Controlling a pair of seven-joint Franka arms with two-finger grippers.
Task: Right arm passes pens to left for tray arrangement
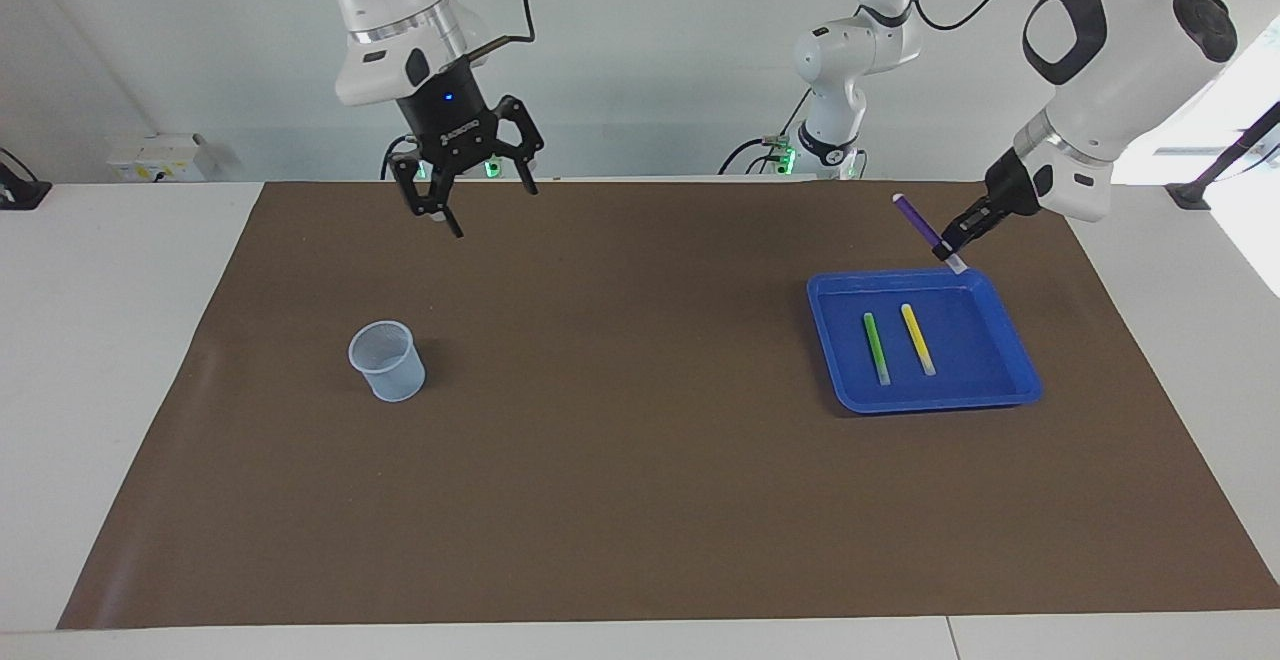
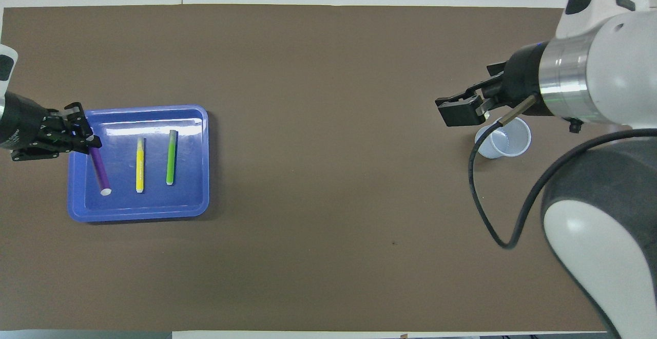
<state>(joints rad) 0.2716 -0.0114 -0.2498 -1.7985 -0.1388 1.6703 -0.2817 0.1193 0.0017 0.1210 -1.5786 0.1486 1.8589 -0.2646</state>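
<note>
From overhead I lose most of the left arm off the frame edge. The left gripper (image 1: 950,252) pinches the purple pen (image 1: 918,221) by its pale lower end, tilted, above the edge of the blue tray (image 1: 1020,358) nearest the robots. The green pen (image 1: 876,348) and yellow pen (image 1: 918,338) lie in the tray. The right gripper (image 1: 487,202) hangs spread and empty over the mat near the clear plastic cup (image 1: 387,361).

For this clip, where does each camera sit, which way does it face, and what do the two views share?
Facing view: high across the table, looking at the robots; both arms show, right gripper open, left gripper gripping the purple pen over the blue tray.
Overhead view: above the robots' end, looking steeply down; grippers and forearms enter from the sides.
Shared: tray, green pen, yellow pen, clear plastic cup, half a turn apart.
</note>
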